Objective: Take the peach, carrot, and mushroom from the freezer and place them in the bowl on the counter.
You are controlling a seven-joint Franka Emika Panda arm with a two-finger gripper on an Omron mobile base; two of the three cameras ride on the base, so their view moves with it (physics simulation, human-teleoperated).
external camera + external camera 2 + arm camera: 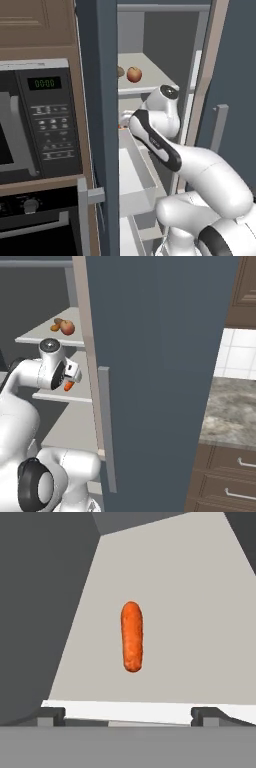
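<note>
Dark fingertips (50, 716) of the hand (127, 717) low in the hand view, spread wide, pinching nothing. Just beyond them, carrot (132, 643) lying alone on a pale grey freezer shelf (200, 637), lengthwise to the camera, apart from both fingertips.

Inside the freezer (107, 125), door (160, 371) swung open: upper shelf (150, 80) carrying the peach (134, 74) with the mushroom (120, 71) just beside it, the mushroom half hidden behind the freezer door in the left base view. Same pair from the right base view: peach (67, 328) in front, mushroom (58, 324) touching or nearly touching it on its left. One shelf lower, orange tip of the carrot (68, 386) peeking out below the hand (72, 376), which reaches into the freezer at that level.

Given by the right base view and not the left: marbled bench (232, 411) to the right over brown drawers (225, 481), white tiled wall behind. Given by the left base view and not the right: black microwave (40, 120) with its lit display beside the freezer, oven (40, 220) below, and a white drawer (137, 175) pulled out under the arm.
</note>
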